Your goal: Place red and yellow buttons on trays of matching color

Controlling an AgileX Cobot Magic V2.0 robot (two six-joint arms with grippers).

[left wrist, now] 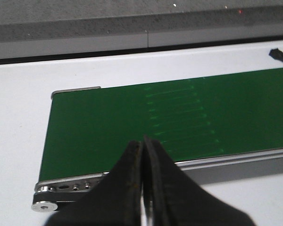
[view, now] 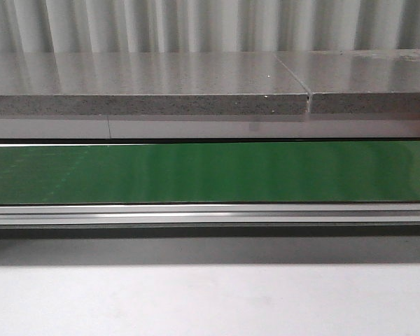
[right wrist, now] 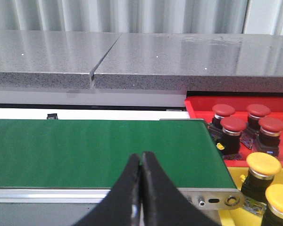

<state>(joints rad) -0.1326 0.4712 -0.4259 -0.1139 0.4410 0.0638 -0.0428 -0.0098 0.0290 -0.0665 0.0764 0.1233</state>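
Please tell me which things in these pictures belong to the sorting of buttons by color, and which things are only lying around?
Belong to the job:
- four red buttons standing in the red tray
- two yellow buttons in the yellow tray
- left hand and right hand, both shut and holding nothing

Only lying around:
- green conveyor belt, nothing on it
- grey stone ledge behind
- small black connector on the white table

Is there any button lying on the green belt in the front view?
No, the green belt is bare along its whole visible length in the front view.
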